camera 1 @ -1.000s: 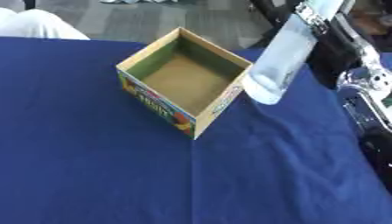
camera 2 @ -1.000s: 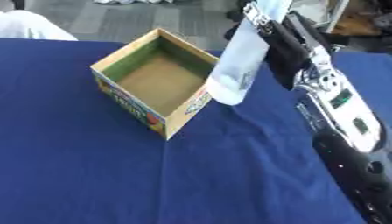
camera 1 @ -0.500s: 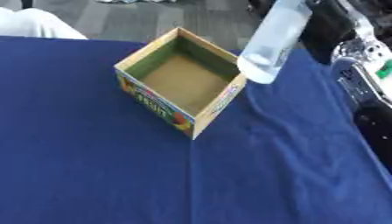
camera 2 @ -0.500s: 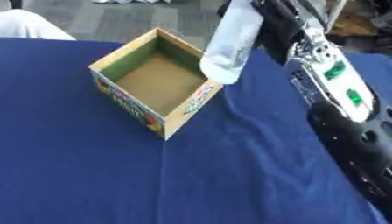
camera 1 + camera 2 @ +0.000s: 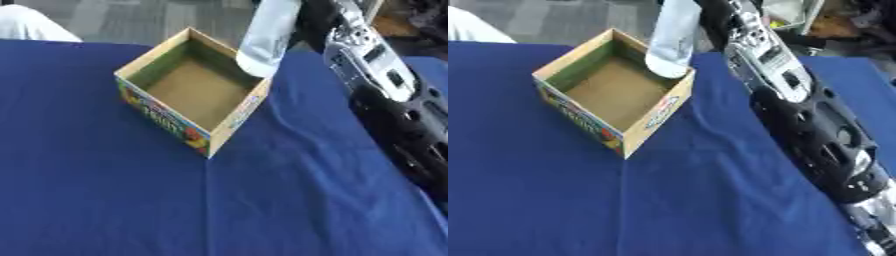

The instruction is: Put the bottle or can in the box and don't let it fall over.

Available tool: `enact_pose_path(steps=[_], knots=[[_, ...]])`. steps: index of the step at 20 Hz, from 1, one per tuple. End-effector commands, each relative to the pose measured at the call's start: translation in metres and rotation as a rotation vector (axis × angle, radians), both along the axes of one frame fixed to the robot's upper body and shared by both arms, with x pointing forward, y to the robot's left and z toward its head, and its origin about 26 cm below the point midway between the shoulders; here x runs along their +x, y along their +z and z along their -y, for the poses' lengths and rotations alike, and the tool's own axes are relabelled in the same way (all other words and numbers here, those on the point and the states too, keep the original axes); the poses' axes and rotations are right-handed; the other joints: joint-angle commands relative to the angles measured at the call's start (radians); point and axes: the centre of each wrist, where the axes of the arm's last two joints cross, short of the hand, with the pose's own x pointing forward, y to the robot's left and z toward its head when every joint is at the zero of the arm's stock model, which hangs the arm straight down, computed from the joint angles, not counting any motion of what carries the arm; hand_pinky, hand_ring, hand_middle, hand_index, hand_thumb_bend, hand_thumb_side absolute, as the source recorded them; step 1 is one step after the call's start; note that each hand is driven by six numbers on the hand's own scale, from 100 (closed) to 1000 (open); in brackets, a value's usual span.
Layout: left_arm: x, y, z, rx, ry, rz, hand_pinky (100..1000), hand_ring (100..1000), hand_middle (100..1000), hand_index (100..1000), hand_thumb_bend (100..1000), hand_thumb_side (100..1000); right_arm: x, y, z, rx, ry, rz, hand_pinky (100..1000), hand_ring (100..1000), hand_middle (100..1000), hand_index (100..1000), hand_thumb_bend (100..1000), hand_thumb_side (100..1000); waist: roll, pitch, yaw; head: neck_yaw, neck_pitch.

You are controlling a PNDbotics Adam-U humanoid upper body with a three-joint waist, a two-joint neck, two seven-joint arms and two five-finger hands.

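Observation:
A pale, clear plastic bottle (image 5: 267,37) hangs in the air, nearly upright with its top leaning slightly right and cut off by the upper edge. Its base hovers over the far right rim of the open cardboard box (image 5: 164,116). The box has a brown inside and colourful printed sides, and it stands on the blue cloth with one corner toward me. My right hand (image 5: 313,21) is black, shows at the upper edge behind the bottle, and is shut on it. Its arm (image 5: 798,100) runs down the right side. My left hand shows in neither view.
A blue cloth (image 5: 105,200) covers the table, with a few wrinkles right of the box. A person's white garment (image 5: 31,25) lies at the far left corner. Grey floor and clutter (image 5: 833,20) lie beyond the far edge.
My right hand has carried the bottle left and away from me, from beside the box's right side to above its far right rim. The box has stayed put.

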Motion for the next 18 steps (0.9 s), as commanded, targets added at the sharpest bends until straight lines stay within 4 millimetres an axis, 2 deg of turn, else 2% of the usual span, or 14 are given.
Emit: enact_pose_path(steps=[1,5,10,18], knots=[[-0.002,0.013,0.006,0.013,-0.029,0.041,941,1000,1000,797,410,582,0.004,0.012,0.012,-0.019,-0.038,0.036,864,558,626,231,100,470,0.002,-0.01,0.01,-0.027,-0.022],[0.0,0.018,0.01,0.007,-0.052,0.064,941,1000,1000,796,413,579,0.014,0.011,0.017,-0.006,-0.07,0.042,866,561,627,231,100,470,-0.003,0.009,0.033,-0.052,-0.039],[0.001,0.025,0.016,0.0,-0.071,0.104,940,1000,1000,795,418,568,0.029,0.013,0.013,0.003,-0.091,0.084,868,563,622,234,100,470,-0.005,0.03,0.059,-0.072,-0.058],[0.003,0.032,0.022,-0.001,-0.102,0.159,940,1000,1000,796,426,559,0.041,-0.005,0.01,0.004,-0.091,0.117,885,590,639,242,100,470,-0.011,0.036,0.071,-0.07,-0.06]])
